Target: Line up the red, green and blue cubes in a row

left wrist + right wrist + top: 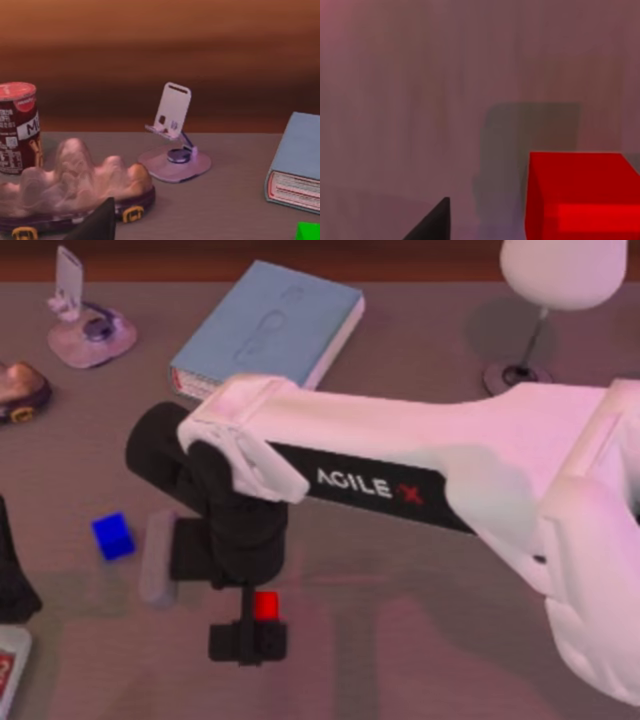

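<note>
Right arm reaching across the desk (420, 640) over the red cube (265, 605).

Bare desk surface open toward the near edge and right side; book (268, 330), phone stand (85, 325) and lamp (550, 300) along the far edge. Right gripper (250, 635) pointing down at the red cube; finger state impossible to tell. One blue cube (113, 536) left of it, one green cube (307, 232) glimpsed beside the book. Left arm parked at left edge.

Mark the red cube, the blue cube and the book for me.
red cube (265, 605), top view, on its top face.
blue cube (113, 536), top view, on its top face.
book (270, 325), top view, on its pale-blue cover.
</note>
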Controlling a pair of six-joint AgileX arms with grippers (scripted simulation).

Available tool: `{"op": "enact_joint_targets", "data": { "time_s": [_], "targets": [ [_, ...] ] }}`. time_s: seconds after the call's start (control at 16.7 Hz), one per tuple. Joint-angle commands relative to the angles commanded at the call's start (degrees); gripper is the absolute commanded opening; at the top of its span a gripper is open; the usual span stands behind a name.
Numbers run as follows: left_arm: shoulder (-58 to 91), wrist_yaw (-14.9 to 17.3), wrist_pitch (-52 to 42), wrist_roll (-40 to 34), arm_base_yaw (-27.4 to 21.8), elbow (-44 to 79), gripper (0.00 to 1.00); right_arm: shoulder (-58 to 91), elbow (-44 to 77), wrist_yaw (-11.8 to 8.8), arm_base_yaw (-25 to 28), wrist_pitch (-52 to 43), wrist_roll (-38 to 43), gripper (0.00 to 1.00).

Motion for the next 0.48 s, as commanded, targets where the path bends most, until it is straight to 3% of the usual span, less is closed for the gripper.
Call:
{"op": "enact_joint_targets", "data": {
  "time_s": [0.48],
  "targets": [
    [0.0,0.0,0.0,0.0,0.0,0.0,1.0,-0.3,2.3,0.0,0.2,-2.4,-0.3,1.0]
  ]
}}
